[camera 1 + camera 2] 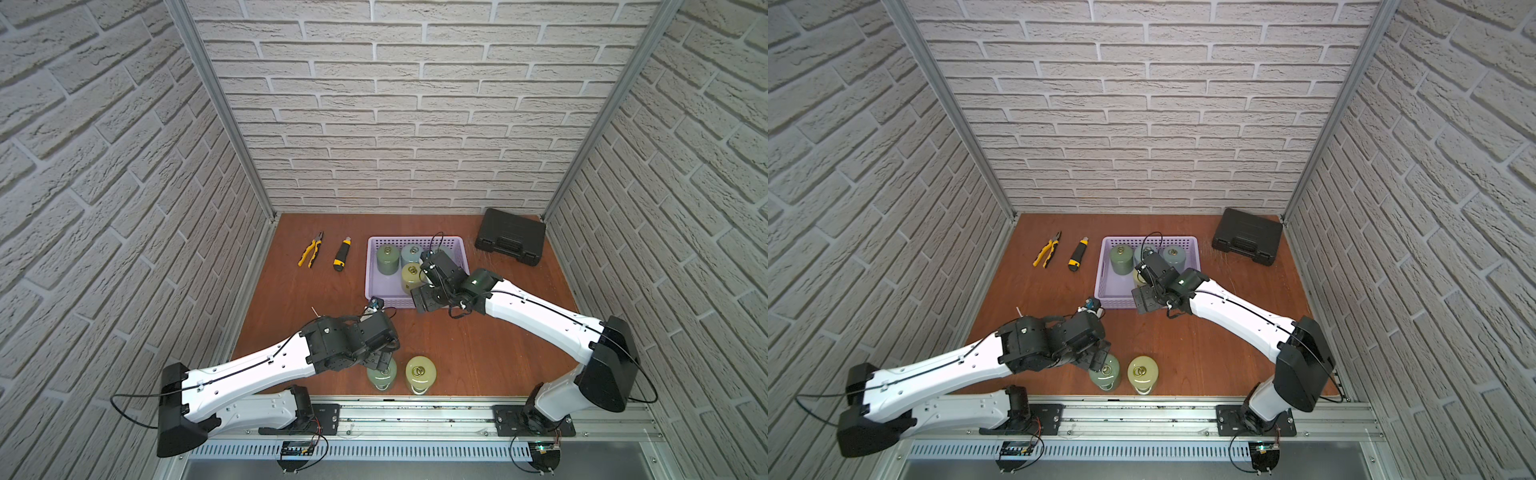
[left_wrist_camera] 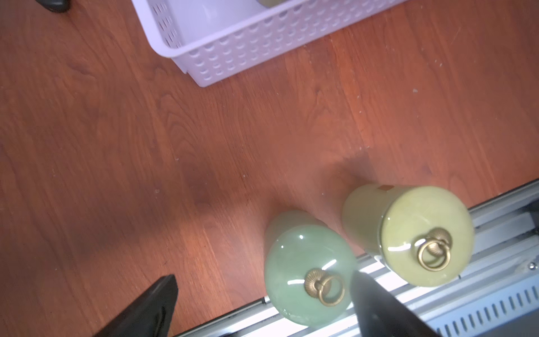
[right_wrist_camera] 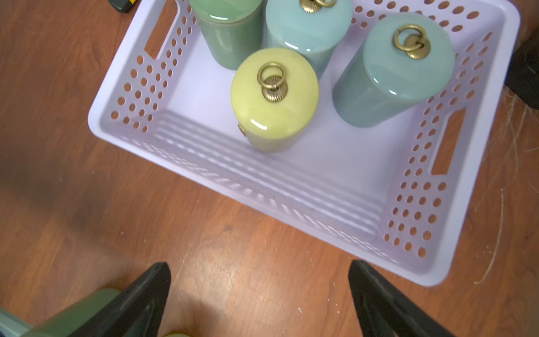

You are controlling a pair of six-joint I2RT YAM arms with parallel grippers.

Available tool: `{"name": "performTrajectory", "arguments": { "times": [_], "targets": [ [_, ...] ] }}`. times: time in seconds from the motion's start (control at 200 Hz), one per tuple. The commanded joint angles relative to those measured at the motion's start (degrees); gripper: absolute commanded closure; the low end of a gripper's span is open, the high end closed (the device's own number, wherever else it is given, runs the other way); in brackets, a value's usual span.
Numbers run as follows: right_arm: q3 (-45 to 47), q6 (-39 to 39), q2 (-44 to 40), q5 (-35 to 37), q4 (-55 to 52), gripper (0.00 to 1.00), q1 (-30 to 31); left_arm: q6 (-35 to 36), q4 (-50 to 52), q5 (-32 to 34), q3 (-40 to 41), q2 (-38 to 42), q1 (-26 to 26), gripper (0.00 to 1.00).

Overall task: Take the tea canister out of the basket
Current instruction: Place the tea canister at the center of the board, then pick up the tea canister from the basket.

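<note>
Now left arm (image 1: 249,365) lies low from lower left twd centre; left gripper (image 2: 264,278) wide, empty, above green canister (image 2: 303,256) on table (image 2: 116,146). Right arm (image 1: 540,316) reaches from lower right; right gripper (image 3: 259,264) wide, empty, just before basket (image 3: 291,198), mid-frame. Yellow tea canister (image 3: 274,96) + 3 others stand inside. Labels too small to read.

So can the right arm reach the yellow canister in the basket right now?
Probably yes: the right gripper is open near the basket, and the yellow canister stands nearest it, with bare basket floor between.
</note>
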State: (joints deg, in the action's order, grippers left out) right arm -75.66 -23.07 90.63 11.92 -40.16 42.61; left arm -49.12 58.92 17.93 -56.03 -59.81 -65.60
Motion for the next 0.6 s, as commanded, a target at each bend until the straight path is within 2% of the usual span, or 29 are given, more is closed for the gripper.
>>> {"name": "performTrajectory", "arguments": {
  "times": [0.0, 0.16, 0.595],
  "targets": [
    [-4.4, 0.5, 3.3, -2.0, -1.0, 0.00, -1.1, -1.4, 1.0, 2.6, -0.4, 2.2, 1.1, 0.02],
    [-9.7, -0.8, 8.7, -2.4, -2.7, 0.00, -2.0, -1.6, 0.6, 5.0, 0.4, 4.2, 1.9, 0.02],
    [-17.7, -3.5, 18.0, -0.2, -5.6, 0.00, -3.2, -1.0, 0.7, 5.3, 1.3, 5.5, 2.9, 0.02]
  ]
}}
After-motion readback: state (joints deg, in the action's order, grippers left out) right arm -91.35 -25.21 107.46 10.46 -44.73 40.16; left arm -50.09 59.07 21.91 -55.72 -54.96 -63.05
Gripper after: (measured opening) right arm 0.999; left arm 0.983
